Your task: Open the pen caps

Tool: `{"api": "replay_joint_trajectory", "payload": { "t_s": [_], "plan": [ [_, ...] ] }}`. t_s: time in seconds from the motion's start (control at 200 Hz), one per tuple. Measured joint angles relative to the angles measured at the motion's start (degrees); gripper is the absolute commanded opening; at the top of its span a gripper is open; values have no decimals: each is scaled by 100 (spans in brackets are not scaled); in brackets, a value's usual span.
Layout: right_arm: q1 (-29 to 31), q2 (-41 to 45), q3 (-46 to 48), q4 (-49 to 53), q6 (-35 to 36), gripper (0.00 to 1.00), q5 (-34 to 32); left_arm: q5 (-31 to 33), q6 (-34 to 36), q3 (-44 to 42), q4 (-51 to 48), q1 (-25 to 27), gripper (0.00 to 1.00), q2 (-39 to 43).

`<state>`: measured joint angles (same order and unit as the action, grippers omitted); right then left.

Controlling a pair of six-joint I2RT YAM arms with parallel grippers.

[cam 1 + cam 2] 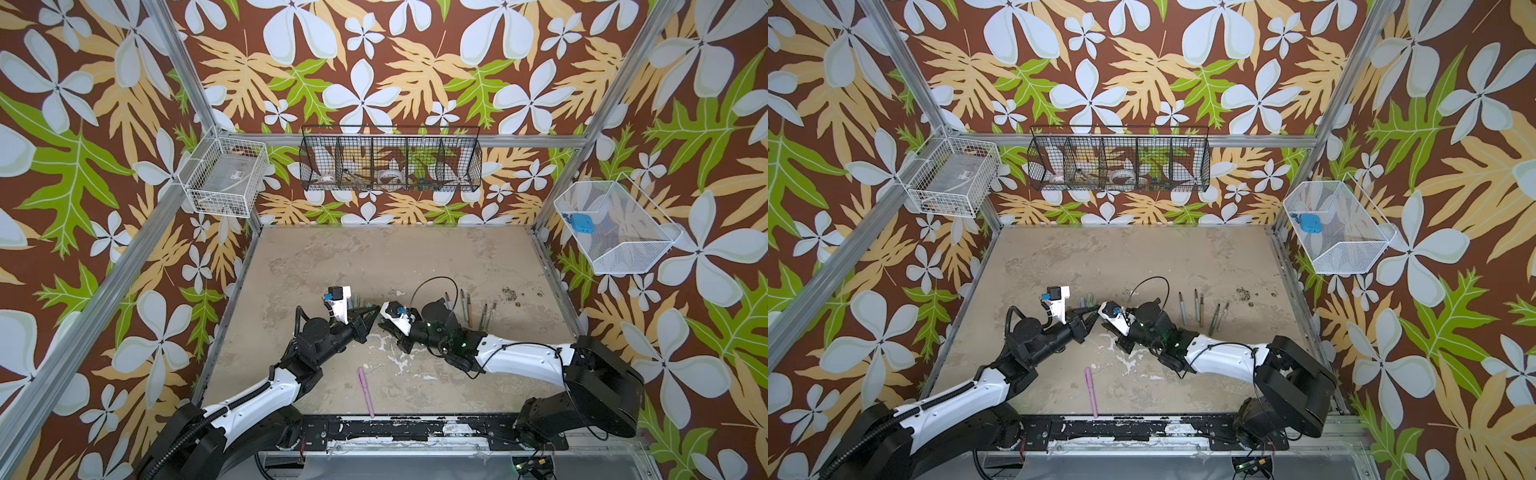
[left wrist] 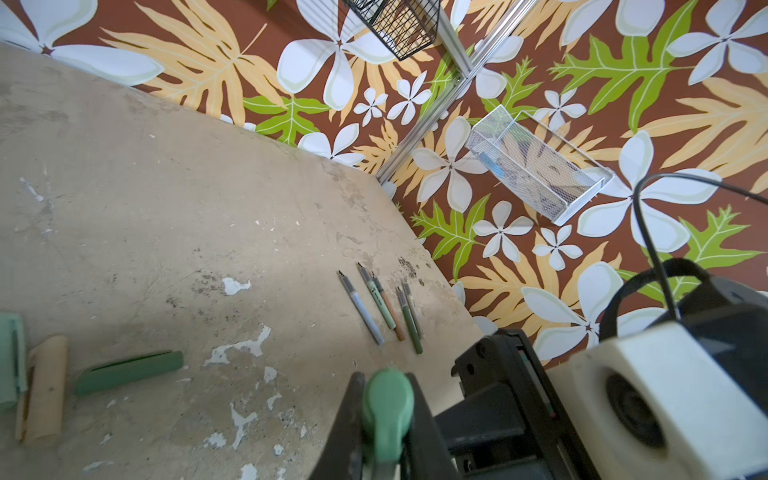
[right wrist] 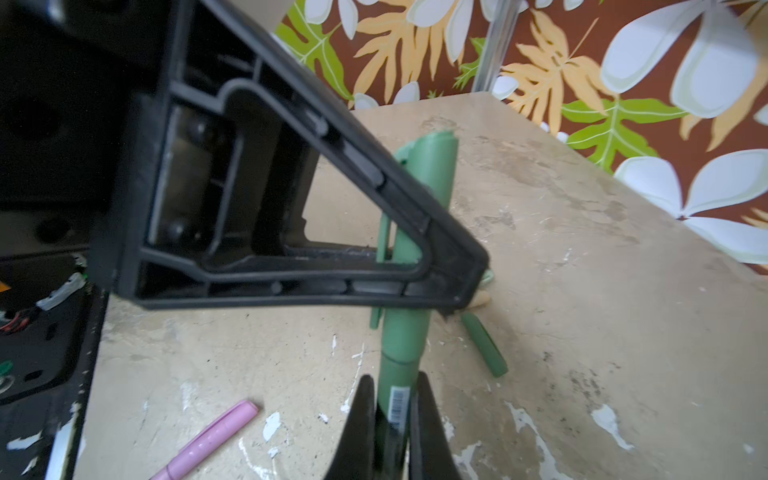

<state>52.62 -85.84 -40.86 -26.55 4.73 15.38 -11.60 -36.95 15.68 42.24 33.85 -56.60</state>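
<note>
Green pen cap (image 2: pixel 386 407) shows at the bottom of the left wrist view, clamped in the left jaws over the counter (image 2: pixel 166 208); a loose green cap (image 2: pixel 129 372) lies nearby. Right wrist view: the right jaws are clamped on the pen body (image 3: pixel 395 374), cap seated on it. Both top views: a pink pen (image 1: pixel 366 392) (image 1: pixel 1091 392) lies capped, well apart.

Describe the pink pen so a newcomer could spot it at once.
Find the near edge of the beige table, slightly left of middle. The pink pen lies there alone. Unlike the uncapped pens lined up at the right, it is pink and still capped.
</note>
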Motion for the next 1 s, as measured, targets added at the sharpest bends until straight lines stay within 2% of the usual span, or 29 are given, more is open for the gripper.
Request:
{"api": "replay_joint_trajectory", "payload": {
  "t_s": [0.12, 0.19, 0.445, 0.51, 0.571, 0.686, 0.886, 1.001],
  "plan": [
    [-17, -72, -13, 138, -46, 0, 122, -46, 33, 0, -149, 2, 0, -28],
    [76, -125, -31, 146, -46, 0, -151, -4, 92, 0, -177, 0, 0, -39],
    [1270, -654, -238, 188, 96, 0, -3176, 262, 98, -11, -863, -4, 0, 66],
    [1438, -730, -306, 107, 160, 0, -3687, 393, 96, -13, -866, -11, 0, 175],
    [1502, -772, -352, 50, 195, 0, -3886, 483, 72, -33, -855, -39, 0, 269],
    [1419, -763, -378, -11, 234, 0, -3591, 479, -52, -96, -850, -197, 0, 382],
    [802, -553, -299, 22, 170, 0, -1786, -13, -308, -251, -437, -599, 0, 304],
    [514, -498, -264, 33, 76, 0, -979, -249, -330, -271, -238, -702, 0, 214]
  ]
}}
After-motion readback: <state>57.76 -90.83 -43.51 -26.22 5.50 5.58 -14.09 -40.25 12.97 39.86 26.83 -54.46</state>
